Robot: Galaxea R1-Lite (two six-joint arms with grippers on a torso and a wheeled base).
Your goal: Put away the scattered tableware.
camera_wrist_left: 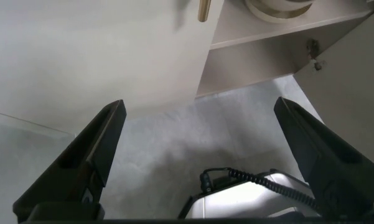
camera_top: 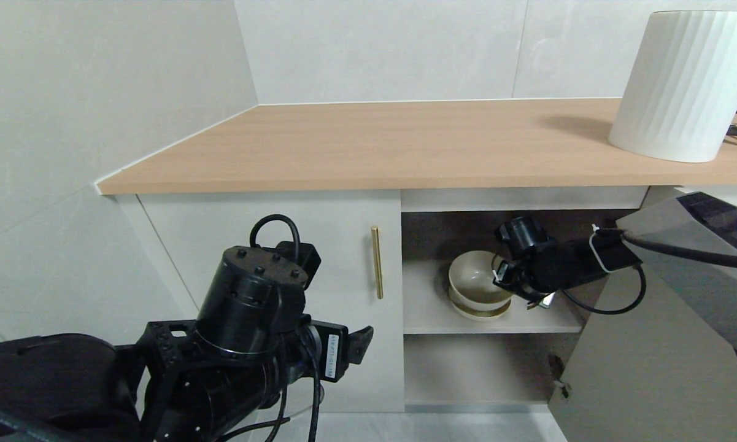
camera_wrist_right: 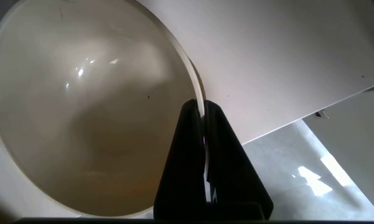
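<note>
While the left gripper (camera_wrist_left: pixel 199 106) hangs low in front of the closed cupboard door (camera_top: pixel 270 245), its fingers are spread wide with nothing between them, just floor below. It is well apart from the work.

Past the gold handle (camera_top: pixel 375 261), the other door (camera_top: pixel 638 368) stands open, and the right gripper (camera_top: pixel 504 279) is inside, over the upper shelf (camera_top: pixel 429 313). It is clamped on the rim of a pale bowl (camera_top: pixel 475 279). The bowl lies to the left of that gripper, about halfway along the shelf, tilted so its mouth faces up and toward the front. It seems to lean on a flat dish (camera_top: pixel 478 312) under it — I cannot tell if it rests fully.

So the next move likely turns on that tilt: the rim side held by the gripper is low and is about to be let go.

The right wrist view shows the thin rim (camera_wrist_right: pixel 196 81) pinched tight between the two fingers; the head view shows the tilt and the dish.

Farther up, the table (camera_top: pixel 374 141) carries a white ribbed pot (camera_top: pixel 681 86) near its right edge.
</note>
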